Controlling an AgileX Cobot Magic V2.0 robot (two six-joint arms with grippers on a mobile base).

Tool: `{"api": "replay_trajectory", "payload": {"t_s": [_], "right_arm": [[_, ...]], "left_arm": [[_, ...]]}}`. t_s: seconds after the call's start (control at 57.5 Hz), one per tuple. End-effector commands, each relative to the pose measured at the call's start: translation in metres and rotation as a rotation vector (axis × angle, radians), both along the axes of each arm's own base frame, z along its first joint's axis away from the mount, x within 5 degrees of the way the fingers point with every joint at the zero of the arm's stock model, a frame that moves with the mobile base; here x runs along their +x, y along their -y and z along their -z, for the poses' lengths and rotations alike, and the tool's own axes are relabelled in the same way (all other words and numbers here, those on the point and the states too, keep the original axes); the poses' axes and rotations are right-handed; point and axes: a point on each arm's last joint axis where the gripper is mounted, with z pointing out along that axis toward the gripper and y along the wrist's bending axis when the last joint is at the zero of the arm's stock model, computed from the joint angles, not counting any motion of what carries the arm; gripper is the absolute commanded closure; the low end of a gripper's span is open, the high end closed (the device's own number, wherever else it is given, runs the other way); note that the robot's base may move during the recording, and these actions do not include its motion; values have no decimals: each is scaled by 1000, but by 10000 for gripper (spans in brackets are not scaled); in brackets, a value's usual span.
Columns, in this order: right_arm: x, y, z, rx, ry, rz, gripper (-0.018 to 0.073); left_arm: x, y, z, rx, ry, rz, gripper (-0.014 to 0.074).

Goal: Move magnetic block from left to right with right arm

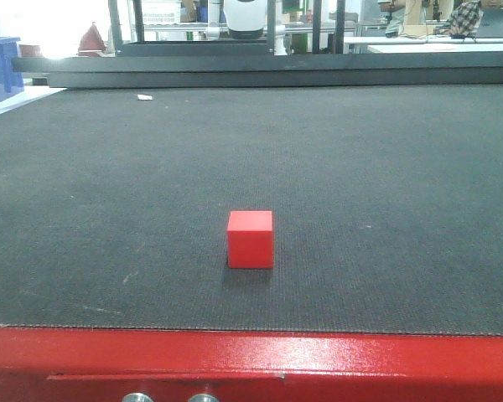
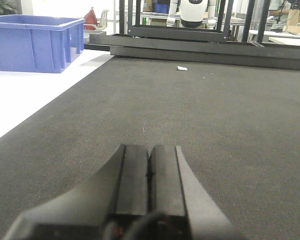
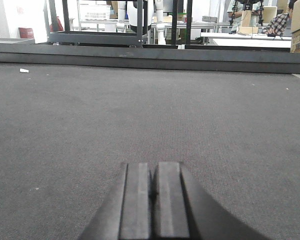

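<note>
The magnetic block (image 1: 251, 239), a small red cube, sits on the dark mat (image 1: 251, 167) near the front edge, about mid-width in the front view. No arm shows in that view. In the left wrist view my left gripper (image 2: 150, 147) is shut with nothing between its pads, well above bare mat. My right gripper (image 3: 152, 164) is likewise shut and empty in the right wrist view, over bare mat. The block does not show in either wrist view.
A blue crate (image 2: 35, 42) stands on the white surface left of the mat. A small white scrap (image 2: 182, 68) lies far back on the mat. A low dark rail (image 1: 268, 71) runs along the mat's far edge, and a red table edge (image 1: 251, 360) at the front.
</note>
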Motion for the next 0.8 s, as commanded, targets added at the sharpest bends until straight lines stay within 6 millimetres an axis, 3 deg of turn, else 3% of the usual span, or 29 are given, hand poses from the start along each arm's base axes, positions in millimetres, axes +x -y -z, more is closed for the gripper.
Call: {"api": "replay_trajectory", "payload": {"t_s": [0.0,0.782], "right_arm": [[-3,1,-10,-15,114,8,500],[-3,0,-10,-16,110,8,500]], "left_arm": [[-1,0,-5,-10,84,-3,722],[-1,0,-5,-10,84,-3,722]]}}
